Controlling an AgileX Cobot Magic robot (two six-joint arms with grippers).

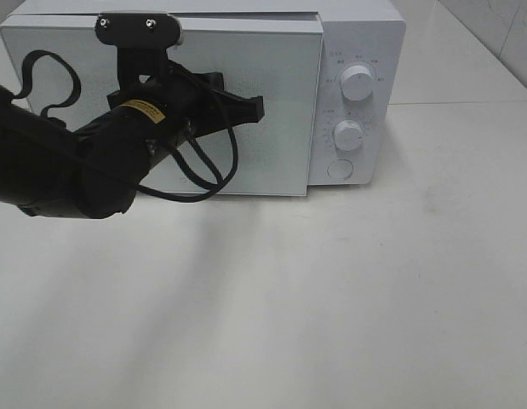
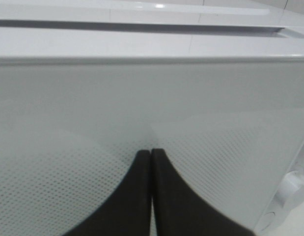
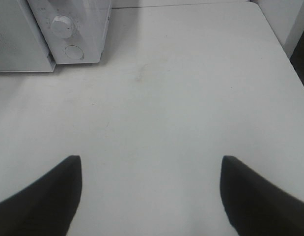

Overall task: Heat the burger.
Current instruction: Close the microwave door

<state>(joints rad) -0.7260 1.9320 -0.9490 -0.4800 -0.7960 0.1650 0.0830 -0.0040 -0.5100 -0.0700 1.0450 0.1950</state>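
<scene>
The burger is out of view. A white microwave stands at the back of the table, and its frosted door lies nearly flat against the body. The left wrist view shows a narrow dark gap along the top of the door. My left gripper is shut with nothing in it, its tips at the door's front face. In the left wrist view the two fingers of the left gripper press together against the dotted panel. My right gripper hangs open over bare table, right of the microwave.
The control panel on the microwave's right side carries an upper knob, a lower knob and a round button. The white table stretches in front. A tiled wall stands at the back right.
</scene>
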